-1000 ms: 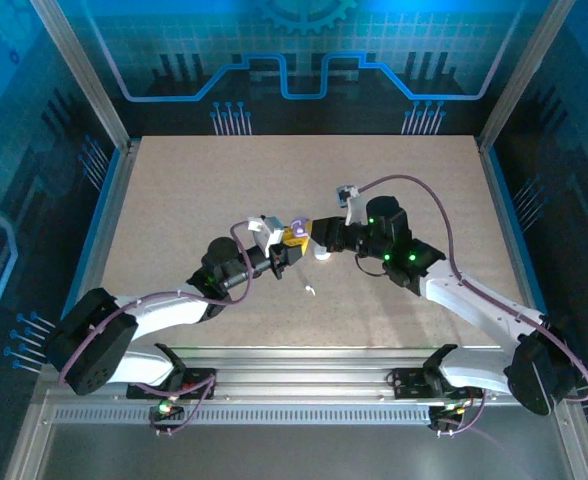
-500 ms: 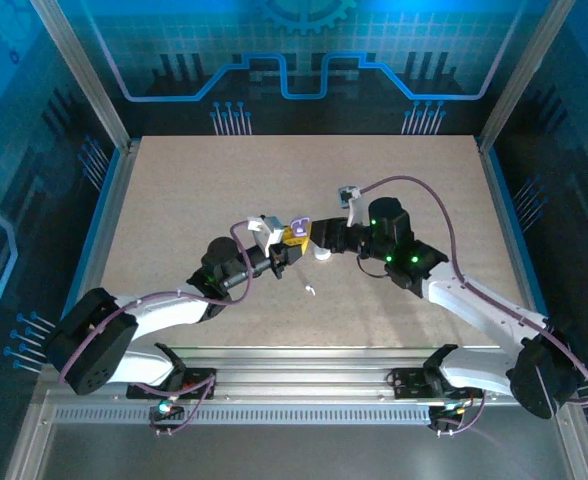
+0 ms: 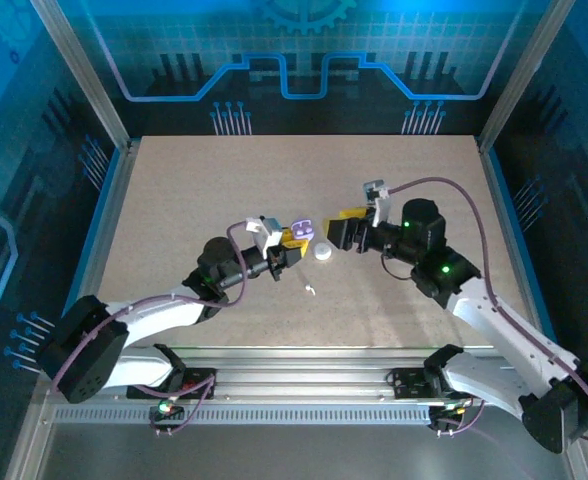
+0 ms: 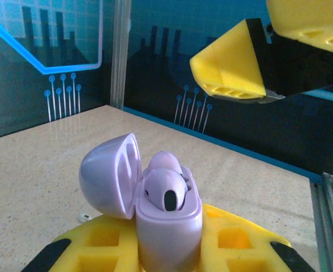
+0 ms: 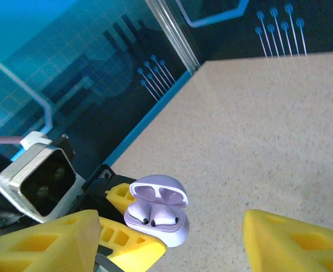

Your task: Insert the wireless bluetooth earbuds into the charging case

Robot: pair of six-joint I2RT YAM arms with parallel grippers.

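Observation:
The lavender charging case [image 4: 169, 226] stands upright with its lid open, and my left gripper [image 4: 169, 249] is shut on its base. Two lavender wireless bluetooth earbuds [image 4: 165, 190] sit in its wells, also visible as earbuds [image 5: 155, 214] in the right wrist view inside the case [image 5: 175, 229]. In the top view the case [image 3: 299, 227] is above mid-table in the left gripper [image 3: 291, 239]. My right gripper [image 3: 336, 232] is open just right of it, holding nothing. From its own wrist, the right gripper [image 5: 175, 241] has its yellow fingers spread wide, apart from the case.
A round white case [image 3: 322, 253] lies on the table just below the two grippers. A small white earbud [image 3: 311, 290] lies nearer the arms' bases, seen as a white speck [image 4: 84, 216] by the left wrist. The table's side rails are far off.
My right gripper has opened and drawn back to the right, away from the lavender case. The left gripper keeps its hold on the case, almost unmoved.

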